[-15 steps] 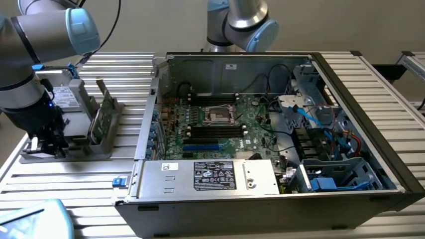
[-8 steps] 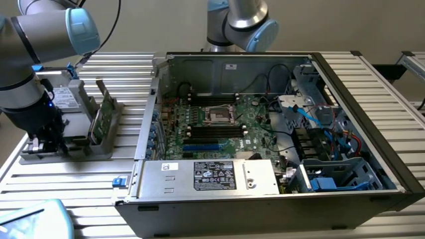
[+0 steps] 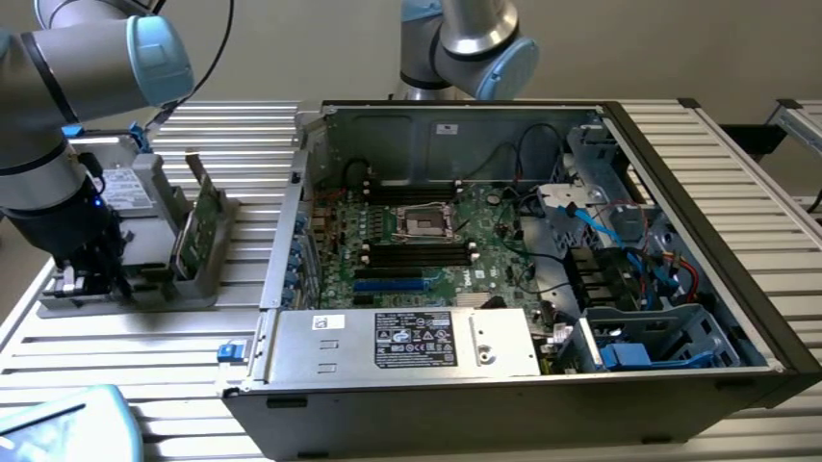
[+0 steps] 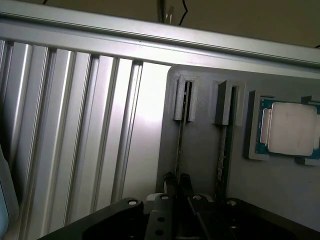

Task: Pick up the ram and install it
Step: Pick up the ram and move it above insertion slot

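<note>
Claw (image 4: 177, 181) at a ram (image 4: 180, 145) stick standing on edge in its holder (image 4: 200, 150).
The holder sits on the desk (image 3: 129, 356), at nine o'clock from the case (image 3: 321, 423). Claw's grip: closed, but whether it holds the stick, cannot tell. A good grasp likely needs it centred and square on the thin edge.

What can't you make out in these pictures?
Wrist view: the ram stands edge-on, so its chips and label are hidden.
Wrist view: the processor chip is cut off by the picture's edge.
Exterior view: the gripper is largely hidden behind the arm's dark wrist.
Exterior view: the motherboard slots are too small to judge their latches.
</note>
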